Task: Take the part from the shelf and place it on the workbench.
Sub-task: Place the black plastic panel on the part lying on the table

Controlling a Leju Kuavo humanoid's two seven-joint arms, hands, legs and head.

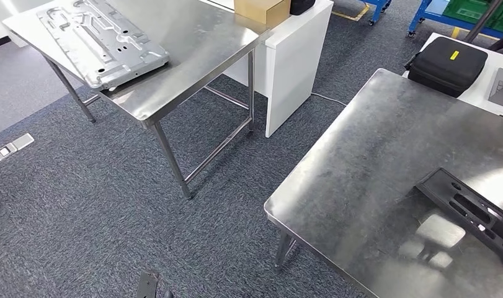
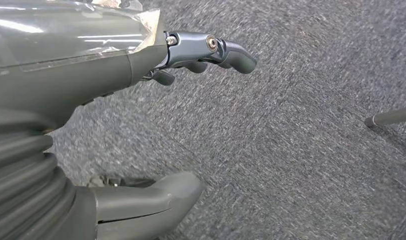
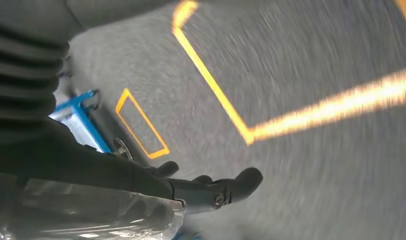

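A: Grey-blue carpet runs underfoot, with two steel tables on it: one far off at eleven o'clock, one close at four o'clock. Part of a blue shelf rack shows at the top right of the head view.

B: So where is the part?

A: I can't be sure which one is meant. A pale stamped metal panel lies flat on the far table, and a black frame-like piece lies on the near table, at its four o'clock side. Neither sits on a shelf.

B: And the hands?

A: Both hang over floor. The left hand has its thumb and dark fingers apart, nothing between them. The right hand also holds nothing, fingers loosely extended over carpet with yellow tape lines; that picture is blurred.

B: How should this step go, then?

A: I'd judge it a walking-and-searching step. Keep the arms low and away from the table corners, turn until the shelf is fully in sight, then square up before reaching.
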